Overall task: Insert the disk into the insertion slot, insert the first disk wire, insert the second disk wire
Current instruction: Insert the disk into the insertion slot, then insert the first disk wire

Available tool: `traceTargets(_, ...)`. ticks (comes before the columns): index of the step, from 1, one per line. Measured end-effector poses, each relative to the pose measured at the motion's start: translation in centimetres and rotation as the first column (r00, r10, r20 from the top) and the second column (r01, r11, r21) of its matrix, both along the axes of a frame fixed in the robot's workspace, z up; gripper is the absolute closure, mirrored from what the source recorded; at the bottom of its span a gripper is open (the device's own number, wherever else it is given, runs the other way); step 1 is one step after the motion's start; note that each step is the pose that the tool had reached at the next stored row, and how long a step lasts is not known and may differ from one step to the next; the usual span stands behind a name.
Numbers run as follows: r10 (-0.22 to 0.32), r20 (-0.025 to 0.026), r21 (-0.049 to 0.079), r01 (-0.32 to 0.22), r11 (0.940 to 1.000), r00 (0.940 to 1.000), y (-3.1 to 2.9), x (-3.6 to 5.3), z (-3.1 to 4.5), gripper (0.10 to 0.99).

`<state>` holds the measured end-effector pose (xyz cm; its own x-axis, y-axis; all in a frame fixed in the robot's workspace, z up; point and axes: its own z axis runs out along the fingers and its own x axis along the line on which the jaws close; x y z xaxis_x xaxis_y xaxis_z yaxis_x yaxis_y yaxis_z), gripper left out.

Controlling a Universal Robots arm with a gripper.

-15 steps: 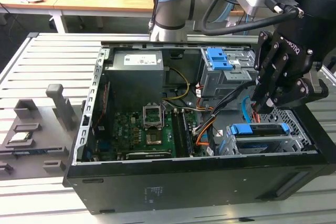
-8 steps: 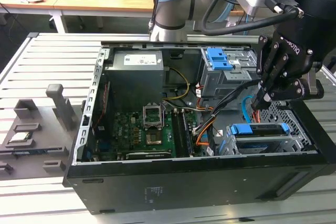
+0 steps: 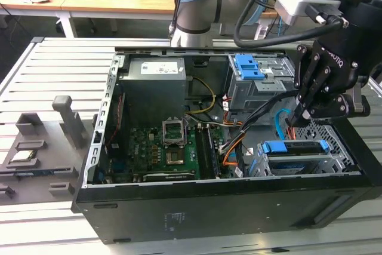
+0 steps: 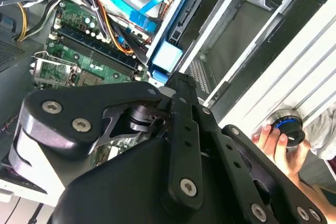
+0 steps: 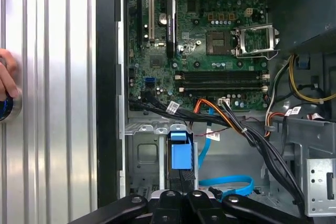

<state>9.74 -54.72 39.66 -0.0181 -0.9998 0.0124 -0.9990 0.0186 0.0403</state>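
Exterior view: open computer case point(image 3: 209, 213) lies on the slatted table point(image 3: 59, 64). The hand point(image 3: 296, 117) hangs over the corner at the exterior view's right, above the insertion slot point(image 3: 334, 141). The disk point(image 3: 295, 146) sits in the slot on edge, blue frame uppermost. Its long axis runs along the case's near wall. Tabbed end points to the exterior view's left, toward the motherboard point(image 3: 161, 147).

First wrist view looks straight down. The hand point(image 5: 181, 184) is closed, with nothing seen between its fingers. Its tip is above the disk, clear of its blue tab. The second disk wire point(image 5: 231, 182) loops loose on the case floor beside the slot. The first disk wire point(image 5: 220, 109) runs near the board edge, apart from the disk.

Both wrist views catch a person's hand point(image 4: 278, 140) on a round knob point(image 4: 287, 127), on the table outside the case.
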Motion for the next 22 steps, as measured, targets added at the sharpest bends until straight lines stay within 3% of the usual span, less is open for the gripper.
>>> traceTargets(4,0.000,-0.0004,-0.001,0.000,1.0000,1.0000,0.07,0.46,-0.89,0.980)
traceTargets(6,0.000,-0.0006,-0.002,0.000,1.0000,1.0000,0.42,0.77,-1.40,0.980)
traceTargets(8,0.000,-0.0007,-0.004,0.000,1.0000,1.0000,0.76,1.27,-1.57,0.980)
traceTargets(14,0.000,-0.0011,-0.006,0.000,1.0000,1.0000,1.01,3.15,-1.81,0.980)
traceTargets(22,0.000,-0.0010,-0.006,0.000,1.0000,1.0000,1.01,3.19,-1.82,0.980)
